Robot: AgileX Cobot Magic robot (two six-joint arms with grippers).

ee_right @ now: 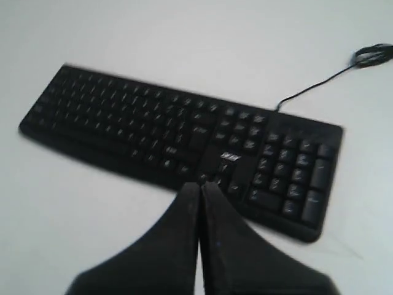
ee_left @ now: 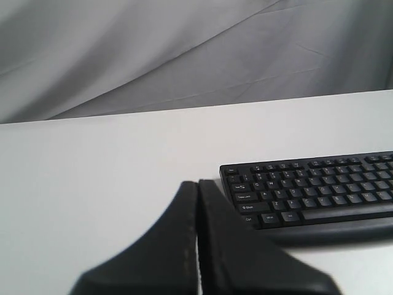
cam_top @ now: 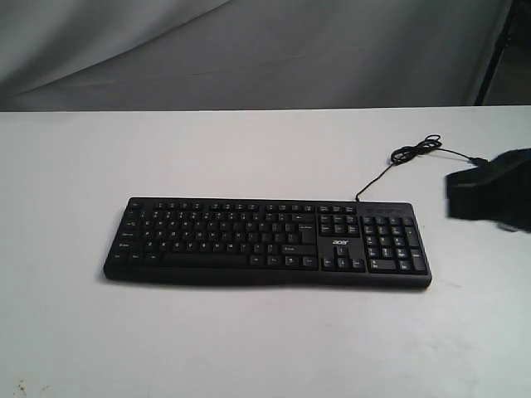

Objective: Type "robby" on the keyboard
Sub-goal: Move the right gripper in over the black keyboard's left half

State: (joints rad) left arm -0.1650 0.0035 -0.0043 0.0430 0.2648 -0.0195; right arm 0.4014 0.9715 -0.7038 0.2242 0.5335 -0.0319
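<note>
- Surface: white matte table (cam_top: pixel 249 149); grey draped cloth (cam_top: pixel 249 50) behind far edge.
- Centre of table: keyboard (cam_top: pixel 265 240), cable (cam_top: pixel 390 166) trailing far-right.
- Pincers: left pincer (ee_left: pixel 197 184) tips pressed together; right pincer (ee_right: pixel 200 185) likewise together.

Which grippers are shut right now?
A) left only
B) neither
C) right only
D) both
D: each wrist view shows the two fingers pressed together with no gap and nothing held between them, for the left gripper and the right gripper alike.
</note>
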